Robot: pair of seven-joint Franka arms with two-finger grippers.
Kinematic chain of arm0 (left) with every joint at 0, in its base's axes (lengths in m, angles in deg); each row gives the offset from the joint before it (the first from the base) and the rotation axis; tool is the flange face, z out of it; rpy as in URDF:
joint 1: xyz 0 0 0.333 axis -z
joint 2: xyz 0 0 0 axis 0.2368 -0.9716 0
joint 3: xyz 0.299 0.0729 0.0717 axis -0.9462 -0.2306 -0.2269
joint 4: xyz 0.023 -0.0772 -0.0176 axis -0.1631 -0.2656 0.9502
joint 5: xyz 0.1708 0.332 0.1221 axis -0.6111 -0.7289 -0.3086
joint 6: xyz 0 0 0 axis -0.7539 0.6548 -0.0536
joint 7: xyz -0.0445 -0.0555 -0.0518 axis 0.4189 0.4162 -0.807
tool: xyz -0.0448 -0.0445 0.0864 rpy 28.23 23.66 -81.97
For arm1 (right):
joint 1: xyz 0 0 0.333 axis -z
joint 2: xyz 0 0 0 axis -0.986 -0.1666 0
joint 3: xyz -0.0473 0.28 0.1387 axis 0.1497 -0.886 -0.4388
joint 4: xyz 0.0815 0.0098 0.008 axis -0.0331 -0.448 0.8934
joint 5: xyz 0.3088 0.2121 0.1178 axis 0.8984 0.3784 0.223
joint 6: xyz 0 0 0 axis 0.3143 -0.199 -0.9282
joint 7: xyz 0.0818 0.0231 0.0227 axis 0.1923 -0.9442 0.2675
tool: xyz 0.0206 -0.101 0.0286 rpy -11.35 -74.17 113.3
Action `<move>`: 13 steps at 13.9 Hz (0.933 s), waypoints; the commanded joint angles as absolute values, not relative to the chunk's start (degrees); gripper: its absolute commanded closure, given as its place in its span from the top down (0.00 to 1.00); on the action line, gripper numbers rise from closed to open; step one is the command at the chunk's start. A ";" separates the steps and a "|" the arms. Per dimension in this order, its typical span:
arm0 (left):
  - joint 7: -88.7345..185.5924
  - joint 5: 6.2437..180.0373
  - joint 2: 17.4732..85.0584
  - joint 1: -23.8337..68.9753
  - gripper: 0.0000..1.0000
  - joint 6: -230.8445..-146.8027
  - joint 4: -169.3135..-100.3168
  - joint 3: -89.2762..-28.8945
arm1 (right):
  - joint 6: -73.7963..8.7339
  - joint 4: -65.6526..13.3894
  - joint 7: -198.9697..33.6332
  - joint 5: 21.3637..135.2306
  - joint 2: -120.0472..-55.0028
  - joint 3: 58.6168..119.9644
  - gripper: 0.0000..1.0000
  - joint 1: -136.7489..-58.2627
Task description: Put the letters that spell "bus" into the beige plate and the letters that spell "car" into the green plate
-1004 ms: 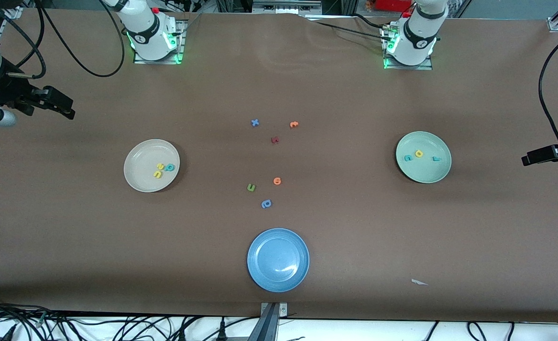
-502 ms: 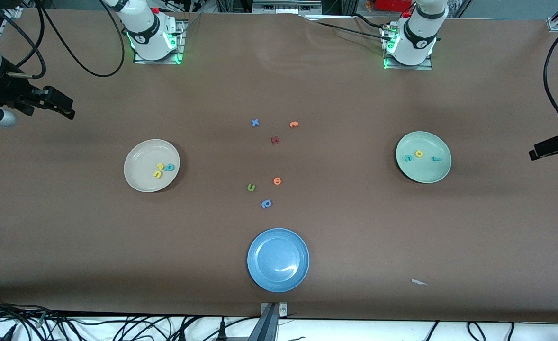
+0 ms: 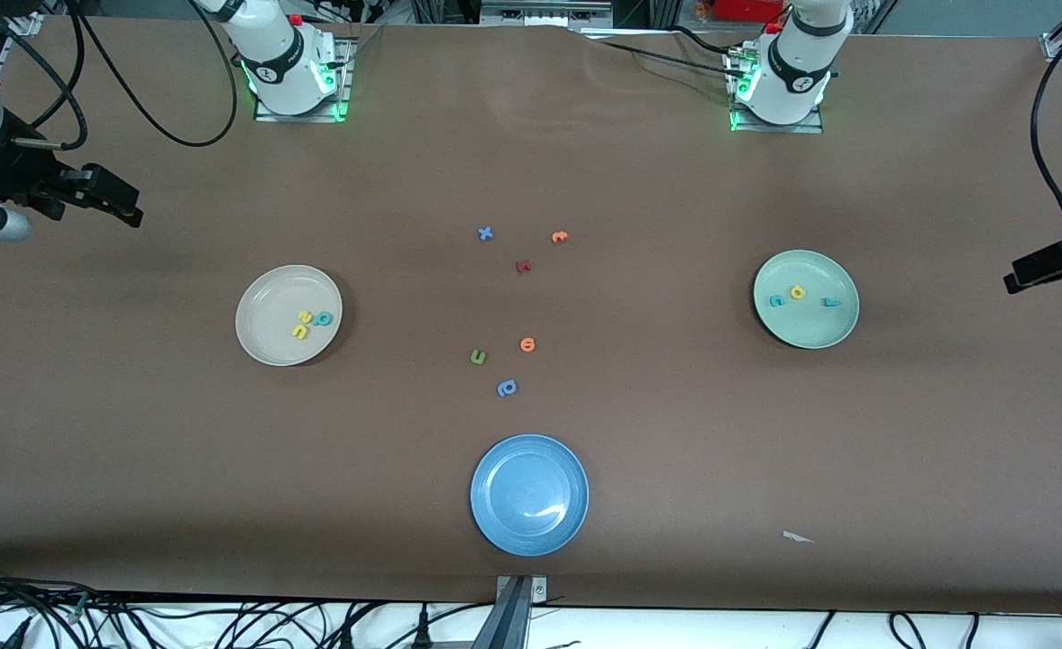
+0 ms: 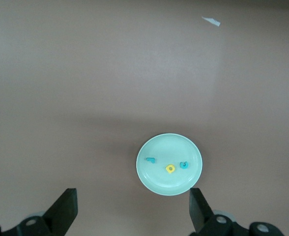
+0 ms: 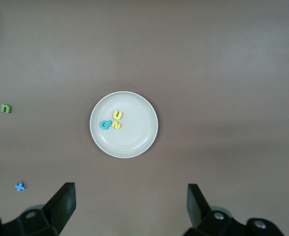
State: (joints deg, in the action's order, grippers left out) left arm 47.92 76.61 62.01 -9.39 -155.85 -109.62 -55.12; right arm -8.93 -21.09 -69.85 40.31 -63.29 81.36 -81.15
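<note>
The beige plate [image 3: 270, 297] holds a teal "b" [image 3: 324, 318], a yellow "u" [image 3: 300, 333] and a yellow "s" [image 3: 305, 315]. In the green plate [image 3: 810, 326] lie a teal "c" [image 3: 776, 301], a yellow "a" [image 3: 798, 292] and a teal "r" [image 3: 831, 302]. My left gripper [image 3: 1018, 278] hangs open and empty over the table's left-arm end, off the green plate [image 4: 169, 147]. My right gripper [image 3: 127, 205] hangs open and empty over the right-arm end, off the beige plate [image 5: 134, 140]. Each wrist view shows its gripper, left [image 4: 132, 209] and right [image 5: 130, 204], high above the table, with a plate of letters in view.
An empty blue plate [image 3: 529, 494] sits near the front edge. Loose letters lie mid-table: blue x [image 3: 485, 234], orange [image 3: 559, 237], dark red [image 3: 523, 266], orange [image 3: 527, 344], green [image 3: 479, 358], blue [image 3: 507, 388]. A white scrap [image 3: 798, 537] lies toward the left arm's end.
My left gripper has drawn back from the green plate toward its end of the table. The right arm and all the letters have stayed put.
</note>
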 commanded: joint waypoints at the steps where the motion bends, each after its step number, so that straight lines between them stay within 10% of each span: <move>1: 46.29 83.41 66.68 0.57 1.00 -154.37 -110.51 -67.00 | -8.40 -20.54 -71.04 40.48 -63.18 81.12 1.00 -80.50; 13: 43.56 86.35 71.26 8.16 0.99 -155.95 -114.38 -76.44 | -8.40 -20.54 -71.04 40.48 -63.27 81.12 1.00 -80.50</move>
